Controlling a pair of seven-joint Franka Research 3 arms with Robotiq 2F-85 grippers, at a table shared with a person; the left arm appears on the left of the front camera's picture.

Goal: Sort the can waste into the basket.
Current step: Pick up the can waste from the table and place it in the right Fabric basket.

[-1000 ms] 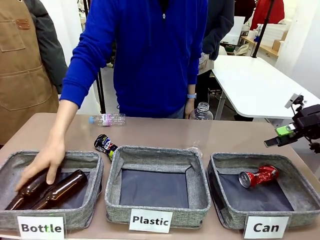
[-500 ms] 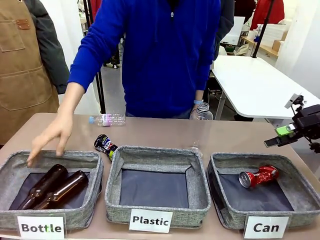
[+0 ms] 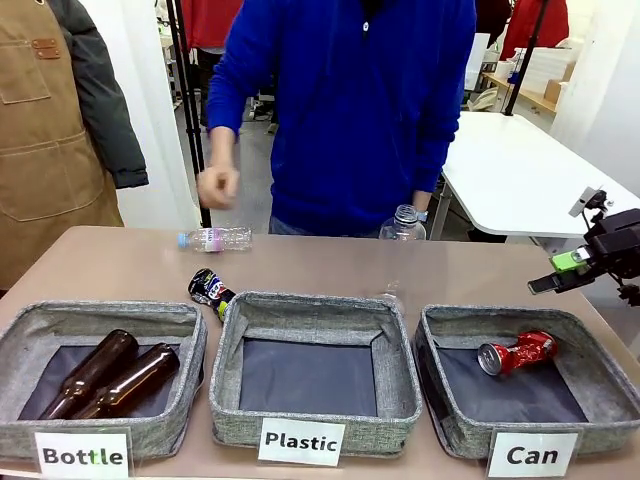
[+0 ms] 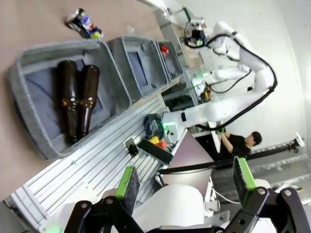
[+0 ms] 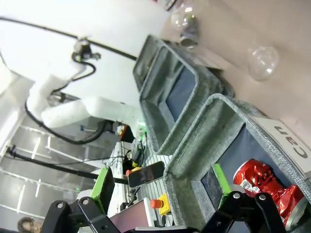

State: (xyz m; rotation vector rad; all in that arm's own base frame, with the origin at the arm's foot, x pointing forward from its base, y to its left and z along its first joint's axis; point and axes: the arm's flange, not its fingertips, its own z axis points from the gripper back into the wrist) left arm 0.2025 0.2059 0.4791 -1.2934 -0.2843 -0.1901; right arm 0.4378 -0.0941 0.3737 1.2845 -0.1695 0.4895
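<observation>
A crushed red can (image 3: 517,352) lies inside the grey basket (image 3: 447,418) labelled "Can" at the right. A dark can with colourful print (image 3: 211,289) lies on the table behind the gap between the "Bottle" and "Plastic" baskets. My right gripper (image 3: 558,272) hovers open beyond the Can basket's far right corner, holding nothing. Its wrist view looks down past the open right gripper (image 5: 162,187) at the red can (image 5: 265,187) in the basket (image 5: 204,141). My left gripper (image 4: 184,179) is open and empty, high and off the table's left end, with the dark can (image 4: 84,23) far off.
Two brown glass bottles (image 3: 105,372) lie in the "Bottle" basket (image 3: 190,340). The "Plastic" basket (image 3: 225,405) holds nothing. Clear plastic bottles (image 3: 215,239) (image 3: 403,222) sit along the far side. The person's fist (image 3: 217,185) is raised above the table.
The person's hand let go of a brown bottle in the Bottle basket and drew back to waist height. Both grippers stayed put.
</observation>
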